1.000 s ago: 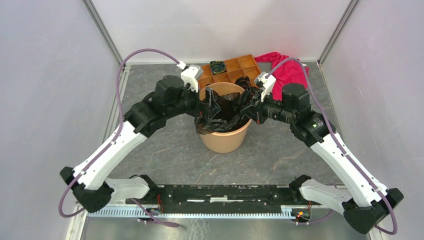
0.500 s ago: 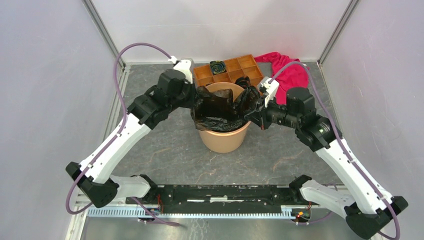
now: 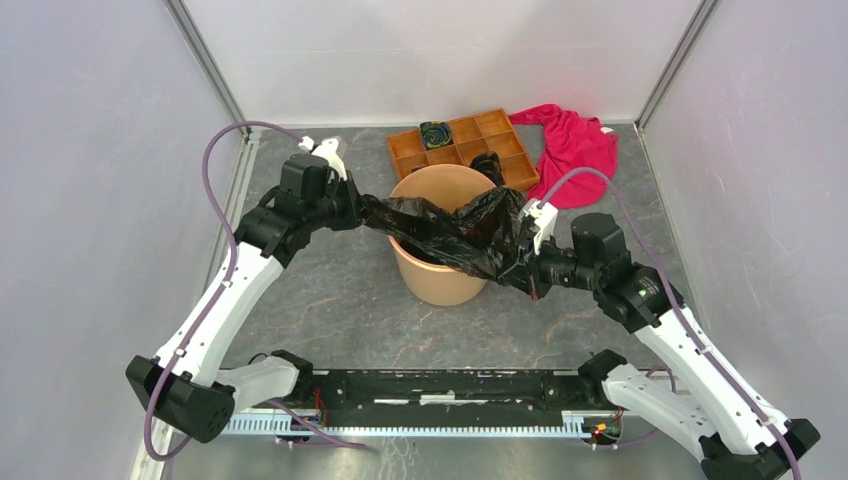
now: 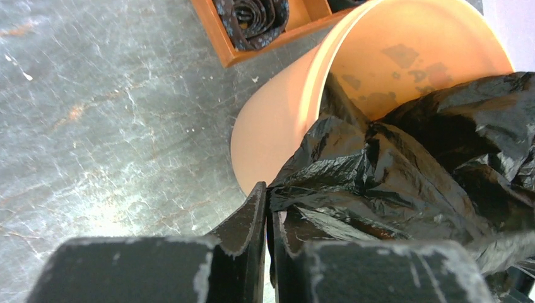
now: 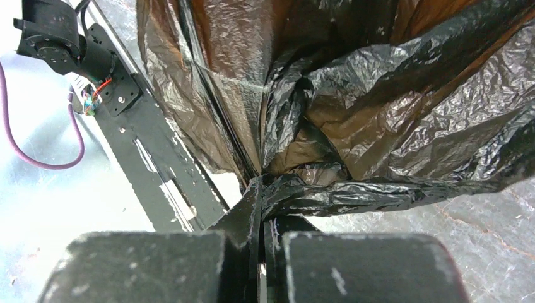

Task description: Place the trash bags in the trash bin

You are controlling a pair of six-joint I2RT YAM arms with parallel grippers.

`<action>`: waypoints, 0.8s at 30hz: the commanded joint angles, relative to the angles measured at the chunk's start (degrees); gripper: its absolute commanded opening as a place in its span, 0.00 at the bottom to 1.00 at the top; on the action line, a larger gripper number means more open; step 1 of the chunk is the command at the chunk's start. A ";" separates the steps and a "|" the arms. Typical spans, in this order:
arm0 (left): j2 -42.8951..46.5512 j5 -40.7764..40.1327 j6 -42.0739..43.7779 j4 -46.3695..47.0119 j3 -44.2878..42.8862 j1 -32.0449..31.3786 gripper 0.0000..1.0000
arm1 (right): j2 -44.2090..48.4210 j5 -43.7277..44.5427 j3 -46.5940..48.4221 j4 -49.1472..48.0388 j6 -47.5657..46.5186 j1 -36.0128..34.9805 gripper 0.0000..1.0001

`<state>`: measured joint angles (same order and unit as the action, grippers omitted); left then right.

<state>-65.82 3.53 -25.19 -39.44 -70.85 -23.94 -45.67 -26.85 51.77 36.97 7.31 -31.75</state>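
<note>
Currently, findings as follows. My left gripper (image 3: 352, 208) stands just left of the bin (image 3: 440, 285), level with its rim. The left wrist view shows its jaws pressed together on a bunched fold of the trash bag (image 3: 455, 230), with film wedged between the tips. My right gripper (image 3: 522, 264) stands at the near right of the bin, outside the wall. Its jaws are likewise pinched shut on a gathered pleat of the bag, as the right wrist view confirms.

Location of the bag: it is stretched between my two grips across the near half of the bin's mouth. A middle portion sags below the rim into the bin. The right-hand portion hangs outside, draped over the near right of the rim. The far part of the bin's inner wall is bare.

Also noted: behind the bin lies an orange tray (image 3: 400, 150) holding a coiled black roll (image 3: 435, 133). Behind and to the right of the bin lies a red cloth (image 3: 575, 150). Neither touches the bag.

Assessment: the task is partly done. The bag is picked up, held over the bin and partly inside. In my judgement, what is left is to bring the outside portion over the rim, lower the whole bag in, and open both jaws
</note>
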 commanded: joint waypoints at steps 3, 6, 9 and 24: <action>3.99 3.66 -3.26 4.51 5.04 2.02 0.12 | 2.40 3.59 -3.71 -2.51 2.59 0.14 0.00; 4.36 3.76 -4.02 5.80 7.03 2.20 0.13 | 2.23 5.29 -6.70 -7.79 4.36 0.13 0.01; 5.03 3.55 -5.43 6.18 8.85 2.31 0.13 | 1.20 8.63 -8.26 -10.42 3.77 0.13 0.02; 17.63 2.34 -8.00 0.56 10.82 2.40 0.15 | 5.18 -1.78 -12.21 -12.60 1.90 0.11 0.10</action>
<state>-49.34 7.62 -31.29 -37.47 -57.04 -21.87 -40.01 -26.30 39.42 24.84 10.28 -31.75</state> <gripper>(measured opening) 0.154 0.109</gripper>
